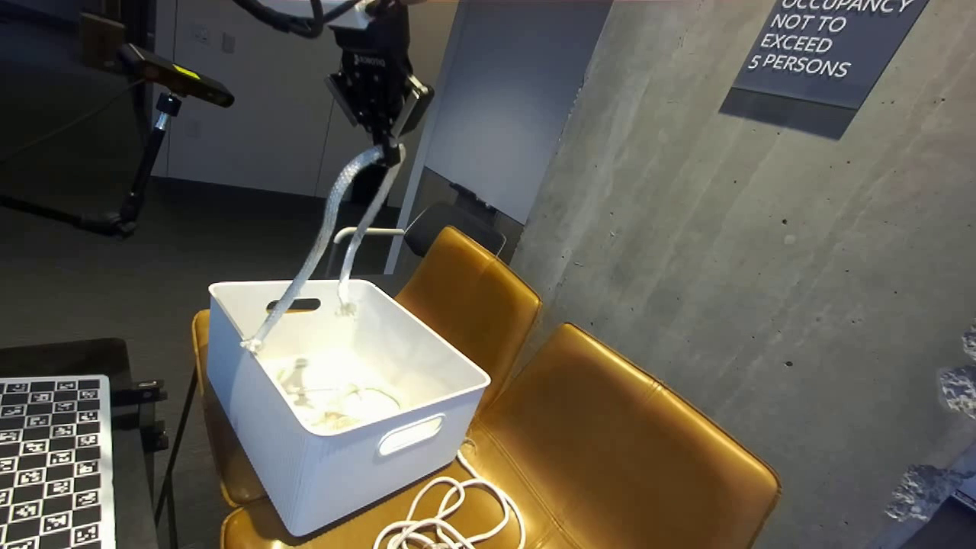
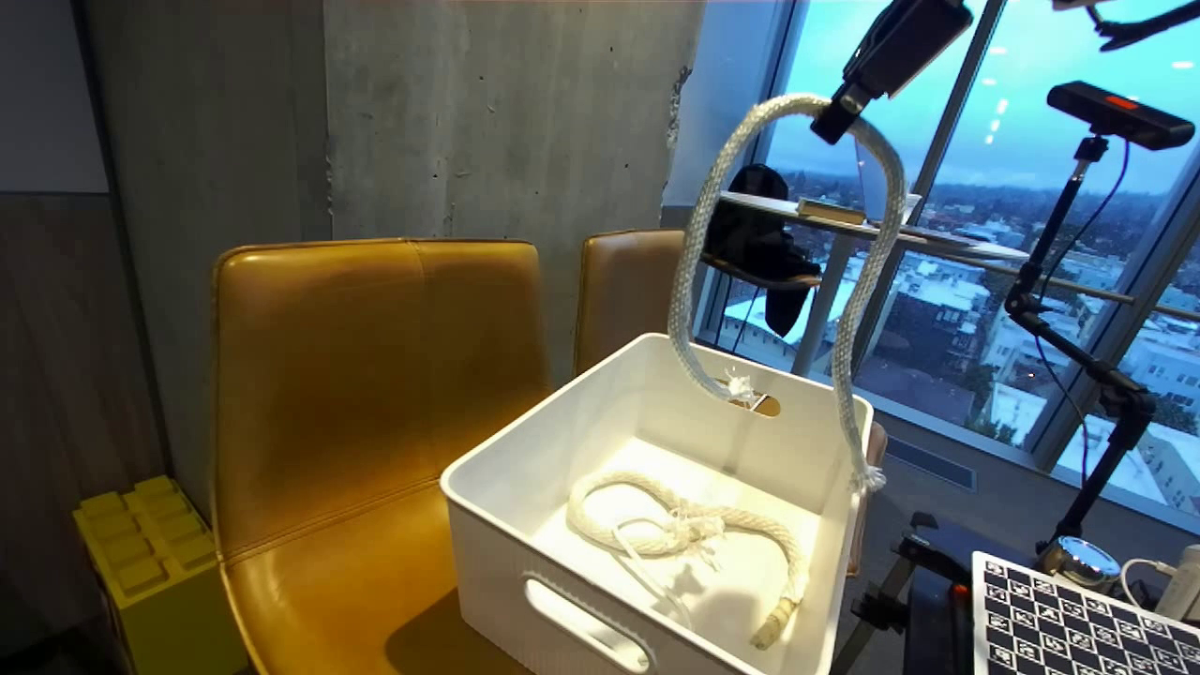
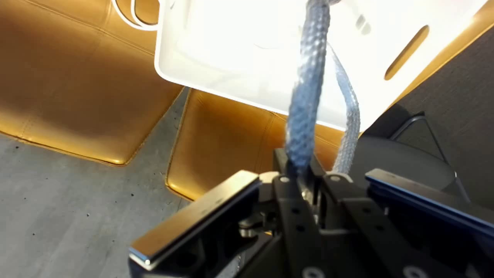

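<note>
My gripper (image 1: 390,150) is shut on a thick pale braided rope (image 1: 329,210) near the rope's middle, high above a white bin (image 1: 252,442). In an exterior view the gripper (image 2: 837,117) holds the rope (image 2: 692,244) as a tall arch. Both frayed ends hang down to the bin (image 2: 487,553), one inside near the handle slot, one at the side rim. In the wrist view the rope (image 3: 308,81) runs up from between the gripper's fingers (image 3: 300,164), with the bin (image 3: 216,83) beyond. Another off-white rope (image 2: 750,520) lies curled on the bin's floor.
The bin stands on tan leather chairs (image 1: 633,427). A thin white cord (image 1: 438,482) lies looped on the seat beside it. A camera on a stand arm (image 2: 1120,114) and a checkered board (image 1: 53,457) are nearby. A concrete wall (image 1: 724,252) rises behind the chairs.
</note>
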You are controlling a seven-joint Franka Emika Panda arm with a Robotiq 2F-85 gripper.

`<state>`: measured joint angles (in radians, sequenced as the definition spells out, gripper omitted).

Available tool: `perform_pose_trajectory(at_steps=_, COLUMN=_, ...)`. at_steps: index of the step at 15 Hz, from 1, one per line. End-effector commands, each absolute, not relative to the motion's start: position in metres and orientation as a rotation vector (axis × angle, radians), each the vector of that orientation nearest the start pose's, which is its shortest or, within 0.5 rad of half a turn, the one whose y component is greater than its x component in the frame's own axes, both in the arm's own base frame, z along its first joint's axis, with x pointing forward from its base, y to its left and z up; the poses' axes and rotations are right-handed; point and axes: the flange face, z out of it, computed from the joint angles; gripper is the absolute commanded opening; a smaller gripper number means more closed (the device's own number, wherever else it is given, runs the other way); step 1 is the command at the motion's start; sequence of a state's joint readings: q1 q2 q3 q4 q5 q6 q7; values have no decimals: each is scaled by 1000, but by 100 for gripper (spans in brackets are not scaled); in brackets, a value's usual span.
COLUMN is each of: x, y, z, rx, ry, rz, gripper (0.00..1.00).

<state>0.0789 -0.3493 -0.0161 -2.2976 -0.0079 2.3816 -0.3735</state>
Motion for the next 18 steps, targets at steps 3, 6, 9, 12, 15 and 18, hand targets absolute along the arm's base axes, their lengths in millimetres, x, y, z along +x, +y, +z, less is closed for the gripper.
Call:
perform_pose_trajectory(at_steps=3, x=480, y=5, z=509, rx=-3022, ry=-675, rz=-750, gripper=3)
perform_pose_trajectory(at_steps=6, x=484, y=0, z=505, rx=-3018, ry=-654, rz=-772, gripper=3)
perform_pose_trajectory(at_steps=9, x=492, y=1, z=513, rx=-3017, ry=-676, rz=-824, gripper=3)
perform_pose_trajectory(at_steps=12, x=500, y=6, z=520, rx=-3009, ry=-688, rz=-873, gripper=3)
perform_pose_trajectory(at_steps=15, x=513, y=8, z=521, rx=-3011, ry=-688, rz=-895, gripper=3)
perform_pose_trajectory(at_steps=18, x=524, y=7, z=513, rx=-3022, ry=-691, rz=-891, gripper=3)
